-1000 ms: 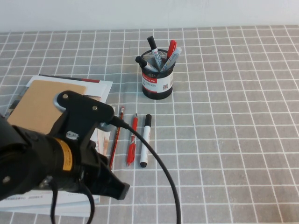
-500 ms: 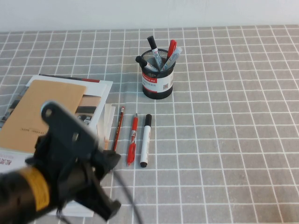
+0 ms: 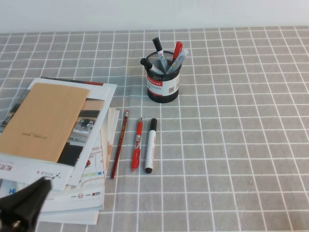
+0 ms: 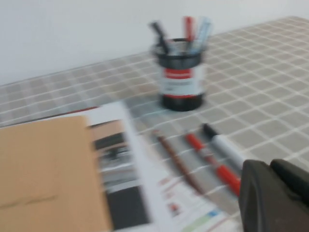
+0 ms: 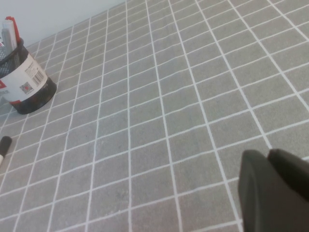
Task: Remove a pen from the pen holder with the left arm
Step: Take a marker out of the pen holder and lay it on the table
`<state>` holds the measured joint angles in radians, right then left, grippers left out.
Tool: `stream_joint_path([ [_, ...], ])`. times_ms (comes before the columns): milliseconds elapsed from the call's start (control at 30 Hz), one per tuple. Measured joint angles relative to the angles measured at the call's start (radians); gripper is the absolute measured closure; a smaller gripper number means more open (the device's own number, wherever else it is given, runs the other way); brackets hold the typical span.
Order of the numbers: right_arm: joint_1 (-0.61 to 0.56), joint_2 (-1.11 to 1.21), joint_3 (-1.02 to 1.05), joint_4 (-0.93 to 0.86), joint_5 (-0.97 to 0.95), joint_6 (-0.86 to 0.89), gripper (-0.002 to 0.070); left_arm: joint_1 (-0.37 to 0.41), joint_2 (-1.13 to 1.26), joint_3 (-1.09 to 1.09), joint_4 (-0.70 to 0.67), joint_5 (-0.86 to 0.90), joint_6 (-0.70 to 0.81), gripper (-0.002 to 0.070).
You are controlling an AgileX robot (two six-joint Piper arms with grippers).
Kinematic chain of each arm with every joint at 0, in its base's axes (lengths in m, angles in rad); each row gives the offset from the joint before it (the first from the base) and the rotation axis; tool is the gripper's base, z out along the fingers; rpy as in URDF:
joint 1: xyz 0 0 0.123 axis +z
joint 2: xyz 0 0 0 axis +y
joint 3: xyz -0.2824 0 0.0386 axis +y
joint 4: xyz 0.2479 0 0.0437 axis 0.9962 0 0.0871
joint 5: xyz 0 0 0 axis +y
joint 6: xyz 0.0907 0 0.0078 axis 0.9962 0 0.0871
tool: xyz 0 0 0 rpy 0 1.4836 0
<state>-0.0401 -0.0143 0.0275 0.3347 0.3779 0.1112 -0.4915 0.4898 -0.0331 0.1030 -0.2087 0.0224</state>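
Hovering closed left tool (image 4: 270, 166) above papers (image 3: 94, 145); right tool (image 5: 268, 158) above table (image 5: 145, 121).

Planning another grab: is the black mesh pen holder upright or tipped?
Upright: the pen holder stands on its base; left gripper near the papers, right gripper over grey tiles.

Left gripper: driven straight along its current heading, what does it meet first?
Probably the loose red pen and marker lying short of the holder, though depth is unclear. The left gripper, shut, sits over the papers; right gripper hangs over the table, right of the holder.
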Motion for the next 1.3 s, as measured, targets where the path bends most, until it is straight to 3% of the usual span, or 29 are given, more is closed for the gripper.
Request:
stream_joint_path([
  [400,0.000,0.000,0.000,0.001,0.000,0.000,0.0689,0.335,-0.372,0.007,-0.006,0.431,0.002,0.0675],
  [600,0.000,0.000,0.000,0.001,0.000,0.000,0.0689,0.477,-0.492,0.055,-0.034,0.484,0.002,0.0675],
  [733,0.000,0.000,0.000,0.001,0.000,0.000,0.0689,0.509,-0.497,0.057,-0.070,0.535,0.011,0.0675],
  [1300,0.000,0.000,0.000,0.001,0.000,0.000,0.0689,0.513,-0.497,0.057,-0.078,0.586,0.081,0.0675],
])
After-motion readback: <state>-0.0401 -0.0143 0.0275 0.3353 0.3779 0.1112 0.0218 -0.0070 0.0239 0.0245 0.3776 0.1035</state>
